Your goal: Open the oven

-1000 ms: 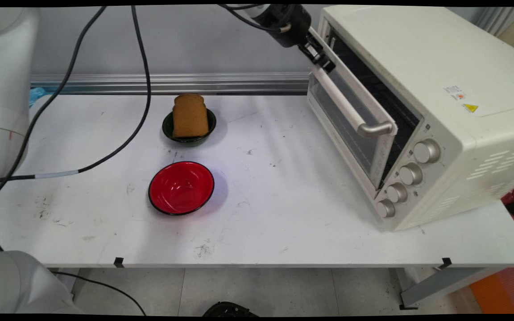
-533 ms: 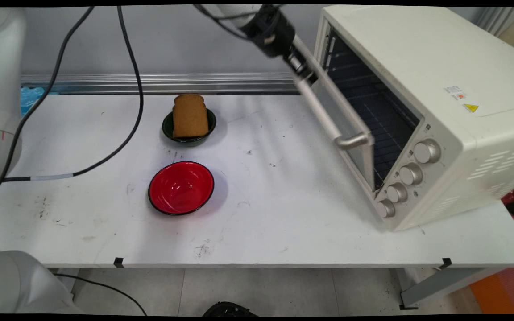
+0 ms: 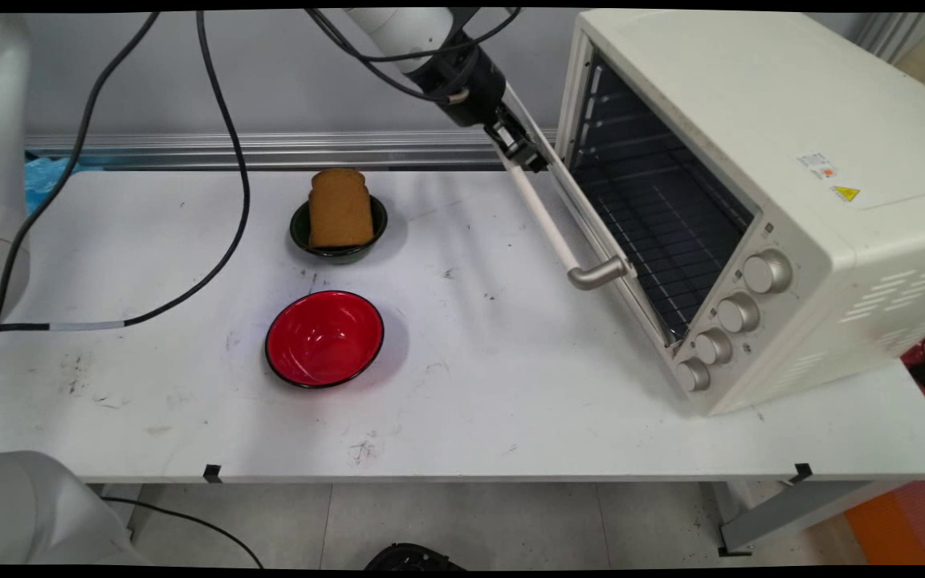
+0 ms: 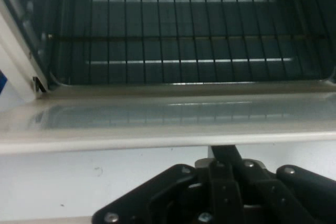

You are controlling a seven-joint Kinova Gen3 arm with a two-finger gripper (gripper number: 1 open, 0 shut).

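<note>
My black gripper (image 3: 525, 152) is shut on the far end of the oven door handle (image 3: 549, 226), a white bar with a metal bracket at its near end. The cream toaster oven (image 3: 792, 120) stands at the right of the table. Its door (image 3: 601, 241) is swung well down and outward, showing the wire rack (image 3: 655, 233) inside. In the hand view the door's glass pane (image 4: 168, 116) lies across the middle, with the rack (image 4: 184, 40) beyond it. The gripper (image 4: 226, 156) rises to the door's near edge, and the handle itself is hidden there.
A slice of brown bread (image 3: 340, 209) stands in a dark green bowl (image 3: 340, 250) at the table's back middle. An empty red bowl (image 3: 324, 337) sits in front of it. Black cables (image 3: 222, 160) hang over the table's left side. The oven's knobs (image 3: 739, 313) face the near left.
The gripper has moved left and downward with the handle, and the oven door has swung from nearly shut to wide open, uncovering the rack.
</note>
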